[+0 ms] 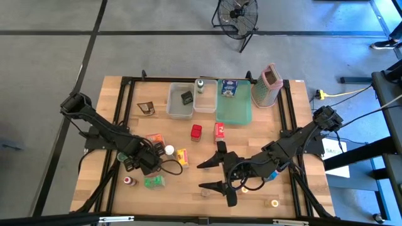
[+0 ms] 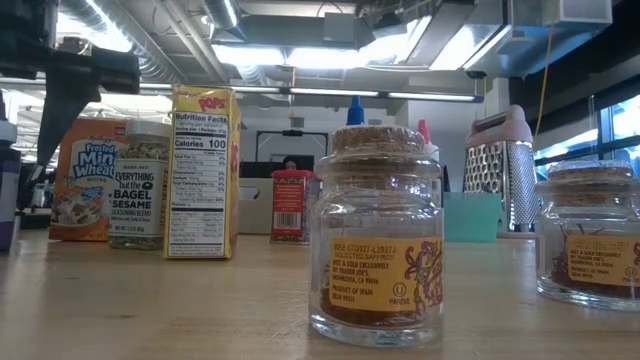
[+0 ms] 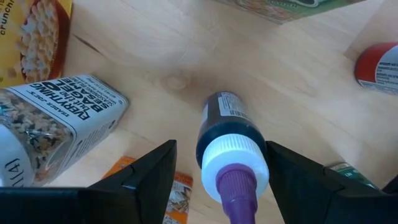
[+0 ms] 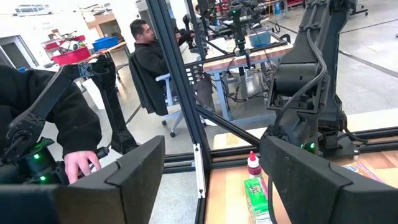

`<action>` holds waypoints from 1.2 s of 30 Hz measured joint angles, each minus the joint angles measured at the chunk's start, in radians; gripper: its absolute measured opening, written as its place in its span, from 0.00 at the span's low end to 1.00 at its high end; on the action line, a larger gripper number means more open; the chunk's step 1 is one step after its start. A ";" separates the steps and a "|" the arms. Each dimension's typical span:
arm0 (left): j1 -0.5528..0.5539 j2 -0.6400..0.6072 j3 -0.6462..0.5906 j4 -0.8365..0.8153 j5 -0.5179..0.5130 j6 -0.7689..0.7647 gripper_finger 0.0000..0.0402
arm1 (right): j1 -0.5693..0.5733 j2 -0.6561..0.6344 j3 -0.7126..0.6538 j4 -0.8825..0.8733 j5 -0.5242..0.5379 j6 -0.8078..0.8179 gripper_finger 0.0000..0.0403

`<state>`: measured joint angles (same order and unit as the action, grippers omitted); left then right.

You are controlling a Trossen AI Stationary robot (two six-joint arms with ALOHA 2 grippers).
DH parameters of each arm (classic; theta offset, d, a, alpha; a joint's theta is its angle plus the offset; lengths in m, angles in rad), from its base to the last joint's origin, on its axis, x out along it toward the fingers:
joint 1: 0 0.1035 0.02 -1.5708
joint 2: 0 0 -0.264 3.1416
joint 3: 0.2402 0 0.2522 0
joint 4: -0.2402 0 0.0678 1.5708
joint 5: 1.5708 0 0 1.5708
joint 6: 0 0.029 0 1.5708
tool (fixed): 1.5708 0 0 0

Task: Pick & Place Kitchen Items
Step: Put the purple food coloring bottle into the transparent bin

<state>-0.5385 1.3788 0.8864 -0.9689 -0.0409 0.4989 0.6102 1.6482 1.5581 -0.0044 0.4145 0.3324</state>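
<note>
My left jaws (image 3: pixel 214 180) stand open astride a purple-capped bottle (image 3: pixel 225 146) standing on the bench (image 3: pixel 186 56), beside the bagel seasoning jar (image 3: pixel 50 124). My right jaws (image 1: pixel 217 174) hang open, empty.

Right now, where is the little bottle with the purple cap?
In the left wrist view, the purple-capped bottle stands on the wood between the left gripper's open fingers, beside the bagel seasoning jar.
</note>
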 joint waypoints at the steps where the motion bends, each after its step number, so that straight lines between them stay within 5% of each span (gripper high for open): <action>1: 0.000 0.000 0.000 0.001 0.000 0.000 0.58 | 0.000 0.000 0.000 0.000 0.000 0.000 0.69; 11: 0.000 -0.001 -0.089 0.028 0.006 -0.035 0.58 | 0.000 0.000 0.000 0.000 0.000 0.000 0.69; 36: -0.004 -0.006 -0.091 0.128 0.019 -0.033 0.57 | -0.003 0.000 0.000 0.001 0.001 -0.003 0.69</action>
<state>-0.5423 1.3724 0.7952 -0.8406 -0.0222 0.4660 0.6075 1.6482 1.5581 -0.0036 0.4156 0.3290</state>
